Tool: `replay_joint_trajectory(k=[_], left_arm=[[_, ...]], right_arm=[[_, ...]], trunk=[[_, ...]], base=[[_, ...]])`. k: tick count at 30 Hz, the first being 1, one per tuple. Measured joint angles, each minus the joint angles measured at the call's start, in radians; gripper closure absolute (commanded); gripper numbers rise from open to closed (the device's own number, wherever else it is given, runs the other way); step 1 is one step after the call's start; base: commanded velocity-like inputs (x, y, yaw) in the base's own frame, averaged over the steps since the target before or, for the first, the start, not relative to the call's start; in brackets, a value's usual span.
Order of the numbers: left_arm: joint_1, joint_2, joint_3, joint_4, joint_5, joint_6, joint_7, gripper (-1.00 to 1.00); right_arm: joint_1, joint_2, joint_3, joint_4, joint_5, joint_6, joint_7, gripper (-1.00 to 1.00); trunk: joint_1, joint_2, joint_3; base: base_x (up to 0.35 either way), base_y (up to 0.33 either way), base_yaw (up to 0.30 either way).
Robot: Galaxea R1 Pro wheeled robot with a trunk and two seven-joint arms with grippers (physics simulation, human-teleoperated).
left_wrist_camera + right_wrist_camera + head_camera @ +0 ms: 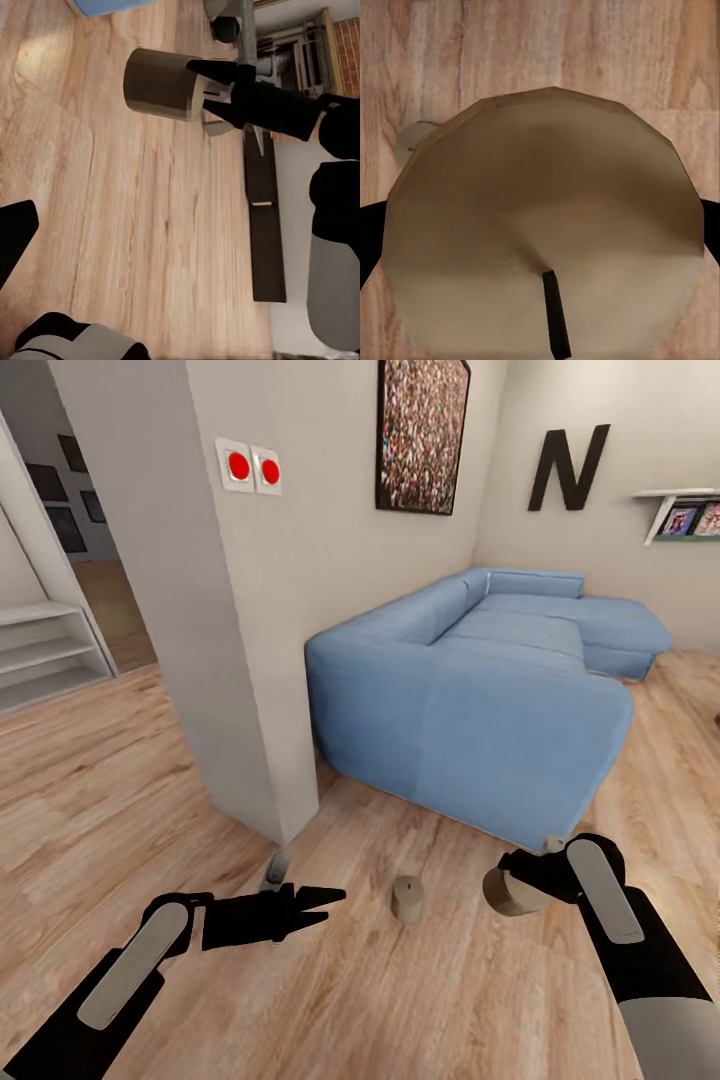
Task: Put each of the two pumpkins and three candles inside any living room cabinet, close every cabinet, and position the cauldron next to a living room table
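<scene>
Clamped in the right gripper (520,887) above the wood floor (400,1000): one beige candle (507,891), wick end square to the right wrist camera, lifted presumably for carrying to a cabinet. Standing upright on the boards between the arms, near the blue sofa (480,700): a second candle (407,898). Parted and holding nothing, the left gripper, probably kept free for the next pick-up.

A home's living room — blue sofa (500,690) (sectional), framed picture (422,432), wood floor (90,780).
</scene>
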Motion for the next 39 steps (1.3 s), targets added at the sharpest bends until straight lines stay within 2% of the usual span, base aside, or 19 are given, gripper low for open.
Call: replay_joint_trajectory(k=[12,18,25,39], left_arm=[[0.000,0.000,-0.001,0.000,0.001,0.000,0.000,-1.00],[0.000,0.000,-0.001,0.000,0.001,0.000,0.000,-1.00],[0.000,-0.001,-0.001,0.000,0.000,0.000,0.000,-1.00],[0.000,-0.001,-0.001,0.000,-0.001,0.000,0.000,-1.00]], right_arm=[[0.000,-0.001,-0.001,0.000,0.000,0.000,0.000,1.00],[0.000,-0.001,-0.001,0.002,-0.002,0.000,0.001,1.00],[0.000,-0.003,0.000,0.006,-0.036,0.000,0.001,1.00],[0.000,-0.003,0.002,0.004,-0.033,-0.001,0.003,1.00]], trunk=[[0.000,0.000,-0.006],[0.000,0.000,-0.009],[0.000,0.000,-0.015],[0.000,0.000,-0.031]], base=[[0.182,0.146,-0.277],[0.017,0.007,-0.273],[0.001,0.000,-0.260],[0.000,0.000,-0.204]])
